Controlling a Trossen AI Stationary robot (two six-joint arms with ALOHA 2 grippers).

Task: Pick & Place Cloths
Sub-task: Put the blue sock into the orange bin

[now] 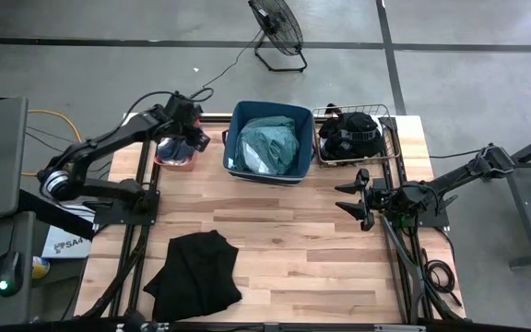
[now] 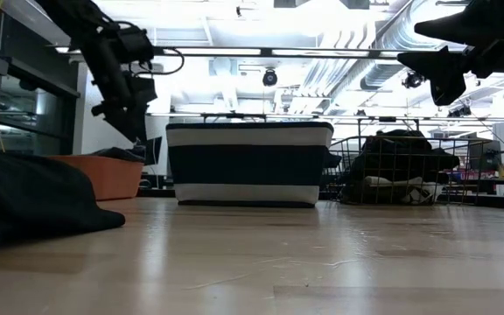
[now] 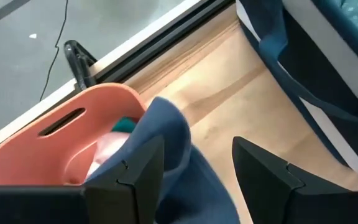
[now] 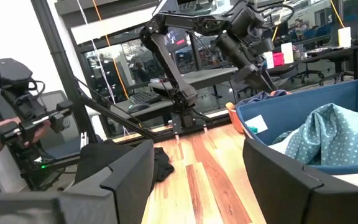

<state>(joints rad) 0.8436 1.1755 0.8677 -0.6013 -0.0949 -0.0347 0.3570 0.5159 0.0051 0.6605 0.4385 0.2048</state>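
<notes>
**Left gripper over the orange bin with blue cloth below its fingers**

The left gripper [image 3: 194, 180] is positioned above the orange bin [image 1: 175, 162] at the table's rear left corner. A blue cloth [image 3: 173, 143] lies below its two fingers and drapes over the bin's rim. The fingers stand apart in the left wrist view, with the fabric below them; they do not pinch it.

The right gripper [image 1: 355, 200] hangs above the table's right side, in front of the wire basket [image 1: 387, 129], fingers spread wide and holding nothing.

Hidden or unclear items:
- The lower end of the blue cloth is cut off by the left wrist view's edge.
- In the low view, the orange bin's contents are mostly hidden by its wall and by the black cloth [image 1: 194, 274] in the foreground.
- The separate garments in the wire basket cannot be told apart.

Containers and contents:
- Orange bin: the blue cloth, a pale pink piece [image 3: 107, 149] and a small teal scrap beside it.
- Navy bin [image 1: 267, 140], rear centre: a teal-grey dotted shirt [image 1: 271, 143] over white fabric.
- Wire basket, rear right: dark cloths [image 1: 353, 135] piled inside.

The black cloth lies loose on the table's front left, well apart from both grippers.
</notes>
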